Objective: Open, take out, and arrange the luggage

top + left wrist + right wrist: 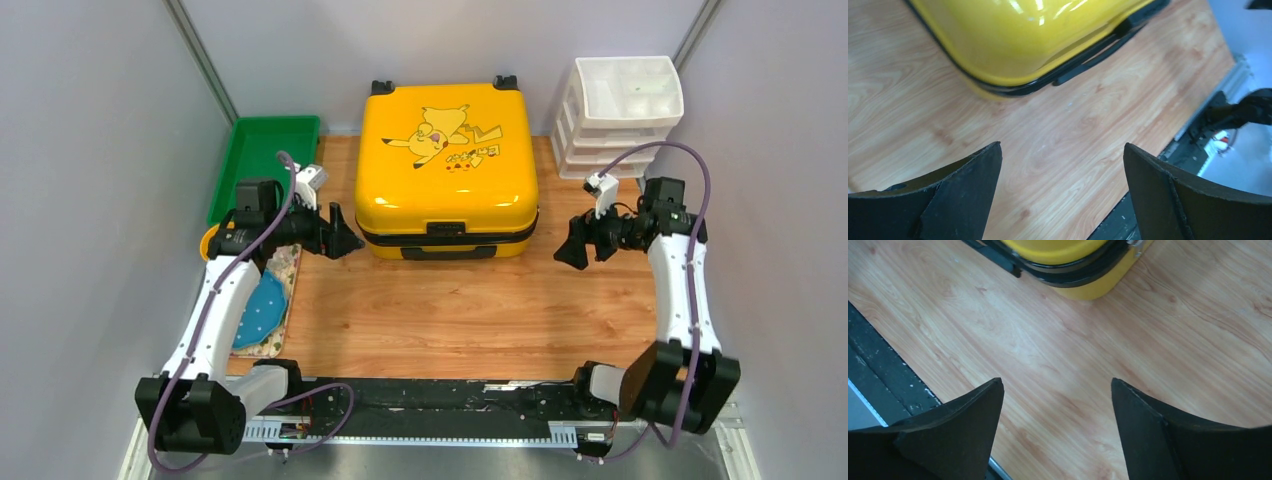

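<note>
The luggage (446,170) lies flat and closed at the middle of the counter's (450,310) far edge, handle side facing the near edge. Left jaws: spread wide, holding nothing, near the luggage's near left corner. Right jaws: spread wide, holding nothing, near its near right corner, apart from the shell. A green tray (262,160) occupies the far left corner and a white drawer unit (620,115) the far right. At the left edge, what appears to be a blue disc (264,308) lies partly hidden.
</note>
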You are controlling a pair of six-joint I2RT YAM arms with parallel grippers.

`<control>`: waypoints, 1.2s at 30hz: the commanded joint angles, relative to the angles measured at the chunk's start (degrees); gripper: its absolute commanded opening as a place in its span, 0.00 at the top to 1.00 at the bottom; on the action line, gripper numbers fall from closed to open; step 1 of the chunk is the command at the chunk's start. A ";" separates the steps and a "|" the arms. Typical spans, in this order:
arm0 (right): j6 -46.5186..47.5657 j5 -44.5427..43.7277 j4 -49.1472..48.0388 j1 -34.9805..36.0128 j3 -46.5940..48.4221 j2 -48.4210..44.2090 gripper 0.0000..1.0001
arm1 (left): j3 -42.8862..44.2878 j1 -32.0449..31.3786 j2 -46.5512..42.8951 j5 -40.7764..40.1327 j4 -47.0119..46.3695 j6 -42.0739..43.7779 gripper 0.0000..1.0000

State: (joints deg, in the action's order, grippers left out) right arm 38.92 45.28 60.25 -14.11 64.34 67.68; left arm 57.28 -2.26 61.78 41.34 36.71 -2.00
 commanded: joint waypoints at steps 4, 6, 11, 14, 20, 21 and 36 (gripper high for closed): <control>18.30 14.47 -3.55 -6.28 4.92 12.38 0.33 | -7.59 0.24 -3.67 17.28 -18.32 -0.28 0.01; 18.65 17.11 -6.18 -6.28 6.06 15.63 0.35 | -8.84 0.24 -4.91 17.37 -21.05 -0.20 0.01; 24.27 21.61 -8.12 -5.41 8.52 23.35 0.46 | -8.85 0.24 -4.12 19.30 -20.18 1.91 0.02; 28.05 23.71 -8.13 -4.79 10.28 26.36 0.48 | -9.55 0.24 -4.03 20.00 -20.71 3.22 0.02; 36.74 21.00 -8.13 -2.24 12.04 30.75 0.50 | -10.08 0.24 -2.89 20.97 -21.68 4.11 0.02; 37.54 20.91 -8.13 -1.80 12.39 31.37 0.51 | -10.08 0.24 -2.54 21.58 -21.94 4.11 0.02; 51.52 17.39 -3.39 5.05 17.93 37.35 0.49 | -11.75 0.24 -3.16 20.97 -21.33 7.45 0.03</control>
State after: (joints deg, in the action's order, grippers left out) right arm 84.55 62.63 55.59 -10.81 79.66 104.64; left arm 45.65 -2.26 59.16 60.97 16.49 2.52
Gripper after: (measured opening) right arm 0.501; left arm 0.977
